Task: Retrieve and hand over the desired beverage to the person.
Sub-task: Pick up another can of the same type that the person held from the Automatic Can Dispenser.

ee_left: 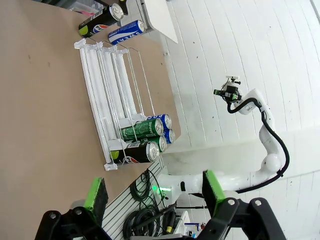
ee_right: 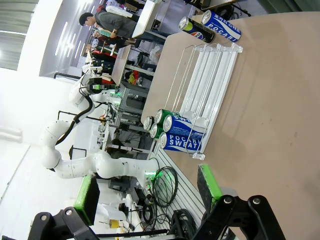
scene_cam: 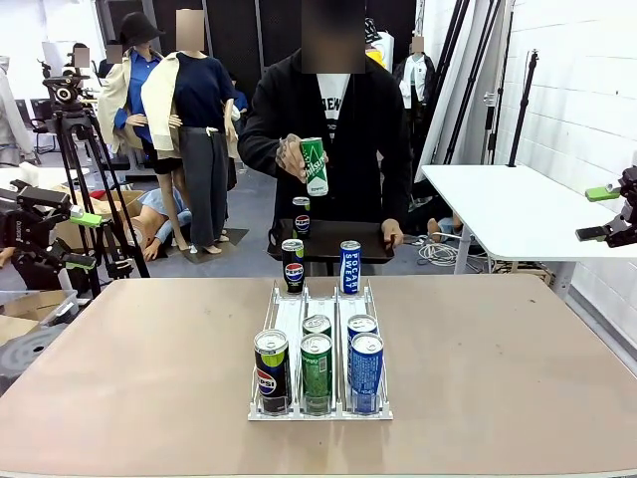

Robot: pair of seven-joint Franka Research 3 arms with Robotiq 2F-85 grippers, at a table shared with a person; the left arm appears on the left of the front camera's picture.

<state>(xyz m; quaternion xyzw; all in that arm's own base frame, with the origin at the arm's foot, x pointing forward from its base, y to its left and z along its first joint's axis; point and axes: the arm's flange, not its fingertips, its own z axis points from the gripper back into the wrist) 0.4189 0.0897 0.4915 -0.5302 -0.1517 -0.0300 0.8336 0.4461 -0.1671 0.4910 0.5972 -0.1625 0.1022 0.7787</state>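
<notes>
The person point(scene_cam: 328, 129) stands at the far side and holds a green can point(scene_cam: 315, 165) up in one hand. Their other hand rests on a black tray point(scene_cam: 343, 244) that carries a small Pepsi can point(scene_cam: 302, 216). A white rack point(scene_cam: 289, 319) on the table holds a Pepsi can point(scene_cam: 271, 370), green cans point(scene_cam: 317, 368) and blue Pocari cans point(scene_cam: 366, 368) at its near end. My left gripper point(scene_cam: 88, 239) hangs open off the table's left side, and my right gripper point(scene_cam: 595, 213) hangs open at the far right. Each wrist view shows green pads point(ee_left: 96, 194) point(ee_right: 209, 182) spread wide with nothing between them.
A Pepsi can point(scene_cam: 293, 265) and a Pocari can point(scene_cam: 350, 267) stand at the rack's far end. A white side table point(scene_cam: 498, 204) is at the back right and a camera tripod point(scene_cam: 75, 129) at the back left. The tabletop point(scene_cam: 149, 358) lies bare on both sides of the rack.
</notes>
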